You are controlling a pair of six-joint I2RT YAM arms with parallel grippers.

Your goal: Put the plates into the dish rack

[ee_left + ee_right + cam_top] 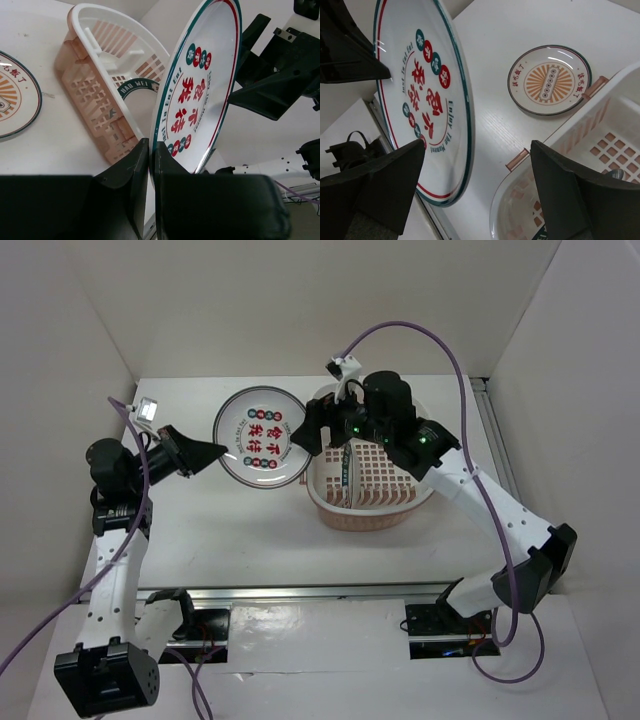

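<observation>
Clamping the "Enjoy The Moment" plate (pixel 200 90) by its rim is the left gripper (pixel 151 150); the right gripper (pixel 477 150) gapes beside it. Three plates, one dish rack (pixel 95 95): "HAO WEI" plate (pixel 140 86) inside, below the right gripper; sunburst plate (pixel 549 80) left of the rack.

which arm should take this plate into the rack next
Right, probably: the right gripper is open at the lifted plate's free edge, just above the dish rack. The left gripper, shut on the plate's opposite rim, sits farther from the rack.
</observation>
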